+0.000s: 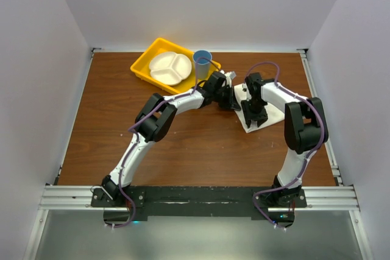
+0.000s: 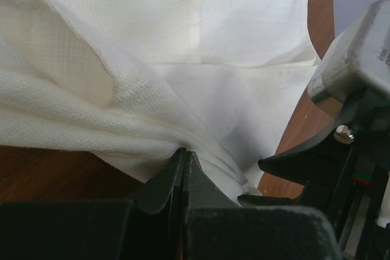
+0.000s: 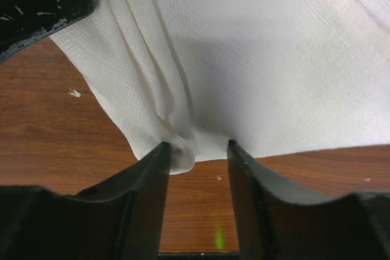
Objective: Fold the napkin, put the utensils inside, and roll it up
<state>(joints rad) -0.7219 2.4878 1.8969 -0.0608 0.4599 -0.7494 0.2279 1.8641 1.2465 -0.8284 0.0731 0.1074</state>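
The white napkin (image 1: 249,126) lies creased on the wooden table, right of centre, mostly under both grippers. My left gripper (image 1: 234,103) is at its left edge; in the left wrist view its jaws (image 2: 184,151) are shut on a bunched fold of the napkin (image 2: 244,28). My right gripper (image 1: 260,120) is open over the napkin's near edge; in the right wrist view (image 3: 197,150) a folded corner of the napkin (image 3: 274,59) hangs between its fingers, against the left finger (image 3: 149,181). The knife is hidden or out of view.
A yellow tray (image 1: 142,65) at the back holds a white divided plate (image 1: 170,68). A blue cup (image 1: 202,64) stands beside it, just behind my left wrist. White walls close in the table on three sides.
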